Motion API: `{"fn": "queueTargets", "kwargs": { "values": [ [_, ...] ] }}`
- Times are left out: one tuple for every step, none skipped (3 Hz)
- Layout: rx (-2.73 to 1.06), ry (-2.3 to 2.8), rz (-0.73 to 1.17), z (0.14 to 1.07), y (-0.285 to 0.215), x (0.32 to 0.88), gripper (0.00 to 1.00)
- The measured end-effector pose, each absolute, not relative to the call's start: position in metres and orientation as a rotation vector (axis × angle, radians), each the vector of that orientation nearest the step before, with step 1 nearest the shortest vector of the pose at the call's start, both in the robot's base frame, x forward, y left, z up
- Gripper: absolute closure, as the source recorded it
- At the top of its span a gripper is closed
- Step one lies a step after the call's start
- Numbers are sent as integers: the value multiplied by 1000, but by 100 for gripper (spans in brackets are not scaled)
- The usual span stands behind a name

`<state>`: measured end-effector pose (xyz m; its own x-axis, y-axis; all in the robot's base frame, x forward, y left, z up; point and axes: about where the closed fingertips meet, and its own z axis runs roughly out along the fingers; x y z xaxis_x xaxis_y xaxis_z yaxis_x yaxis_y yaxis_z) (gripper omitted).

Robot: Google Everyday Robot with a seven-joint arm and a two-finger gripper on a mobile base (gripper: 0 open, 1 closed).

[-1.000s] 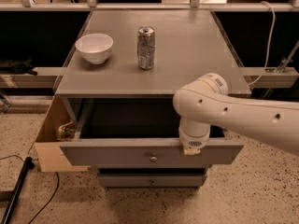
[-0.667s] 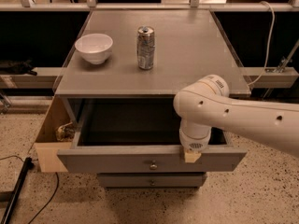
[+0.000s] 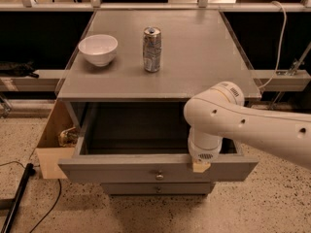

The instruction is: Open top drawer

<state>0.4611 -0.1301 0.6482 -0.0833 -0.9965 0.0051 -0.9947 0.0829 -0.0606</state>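
Observation:
The top drawer point(image 3: 121, 169) of the grey cabinet stands pulled well out, its deep grey box open and dark inside. Its flat front faces me, with a small round metal knob point(image 3: 159, 176) in the middle. My gripper point(image 3: 200, 165) hangs from the white arm point(image 3: 243, 125), which comes in from the right. The gripper sits on the top edge of the drawer front, right of the knob. A narrower drawer front point(image 3: 131, 189) shows just below, shut.
A white bowl point(image 3: 98, 49) and a silver can point(image 3: 152, 49) stand on the cabinet top point(image 3: 204, 57). A cardboard box point(image 3: 50, 142) holding a crumpled wrapper point(image 3: 68, 136) sits against the cabinet's left side. A black pole point(image 3: 14, 203) and a cable lie on the floor at left.
The top drawer has slid further out toward the camera. My gripper has moved with its front edge, toward the camera.

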Motion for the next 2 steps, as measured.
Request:
{"fn": "queueTargets", "kwargs": {
  "values": [
    [-2101, 2284, -75, 648, -130, 461, 54],
    [-2101, 2284, -75, 648, -130, 461, 31]
  ]
}}
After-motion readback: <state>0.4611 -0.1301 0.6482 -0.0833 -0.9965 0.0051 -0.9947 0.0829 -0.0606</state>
